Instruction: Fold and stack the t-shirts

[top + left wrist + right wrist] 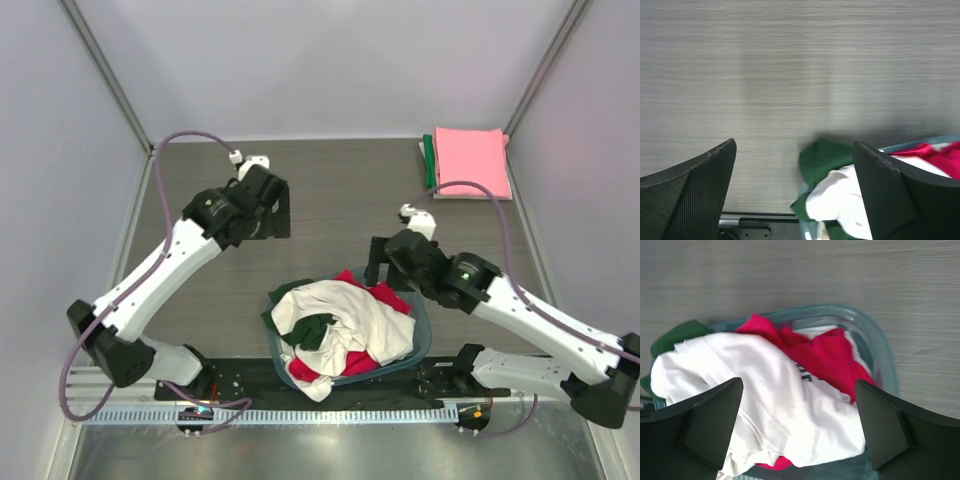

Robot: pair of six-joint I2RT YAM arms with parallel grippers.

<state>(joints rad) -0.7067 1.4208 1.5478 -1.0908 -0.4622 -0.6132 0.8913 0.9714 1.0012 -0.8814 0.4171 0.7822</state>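
A rectangular teal basket at the near middle of the table holds a heap of t-shirts: a cream shirt with dark green parts on top, and red cloth under it. A folded pink shirt lies on a green one at the far right. My left gripper is open and empty over bare table left of the basket; the heap shows in its view. My right gripper is open and empty just above the heap, the cream shirt between its fingers.
The grey wood-grain table is walled by white panels left, right and behind. A metal rail with the arm bases runs along the near edge. The basket rim shows in the right wrist view.
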